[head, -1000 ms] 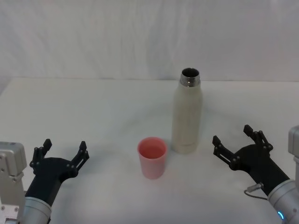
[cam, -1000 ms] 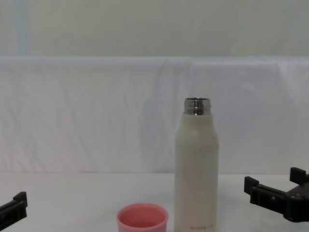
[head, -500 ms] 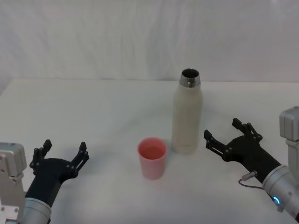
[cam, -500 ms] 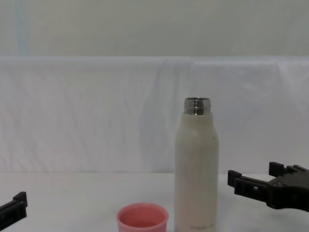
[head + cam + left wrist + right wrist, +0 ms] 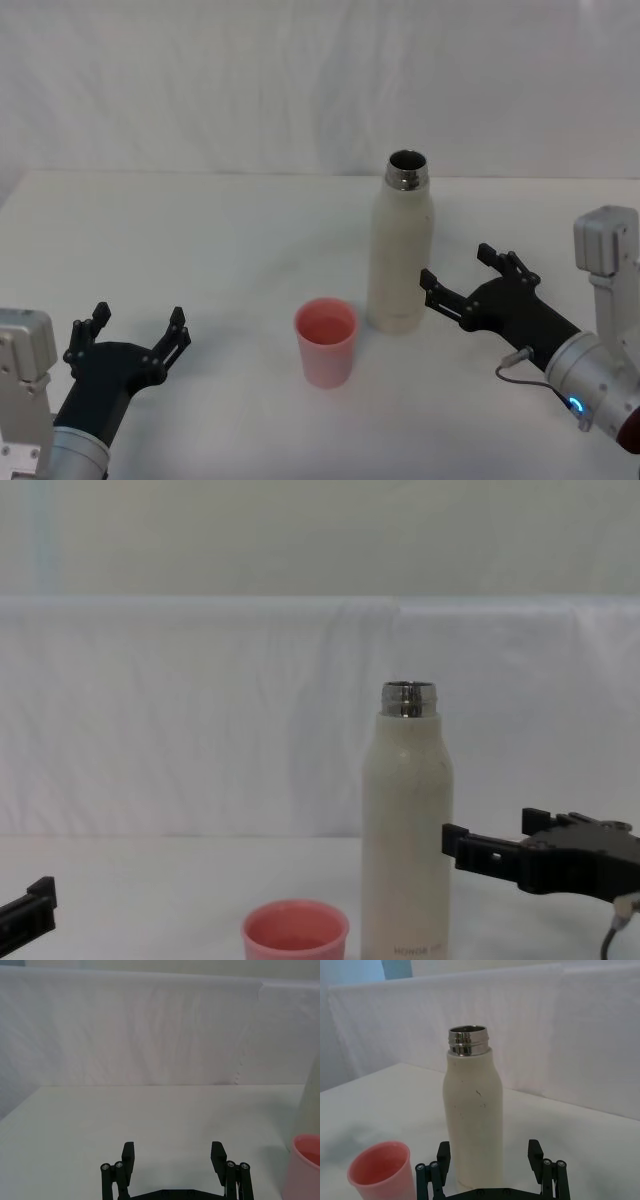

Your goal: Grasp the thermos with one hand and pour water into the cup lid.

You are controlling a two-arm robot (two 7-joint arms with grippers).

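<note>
A tall thermos [image 5: 402,250] stands upright on a white cloth-covered table [image 5: 200,250]. Its body is matte cream-white with rounded shoulders, narrowing to a shiny steel threaded neck that is open at the top; small grey lettering sits near its base. A few tiny dark specks mark its side in the right wrist view.

Just beside the thermos, toward the robot and a little to its left, sits the cup lid [image 5: 325,339], a small round pink plastic cup, smooth-walled, open upward and much shorter than the bottle.

On the thermos's right, the right gripper [image 5: 460,276] is level with the middle of the bottle. It is black, with two jointed fingers spread wide apart; the nearer fingertip is just beside the bottle wall, and contact cannot be judged. Behind it is a silver-grey cylindrical wrist with a blue glow.

Far to the thermos's left, the left gripper [image 5: 137,330] is near the table's front edge, black, its fingers also spread and holding nothing.
</note>
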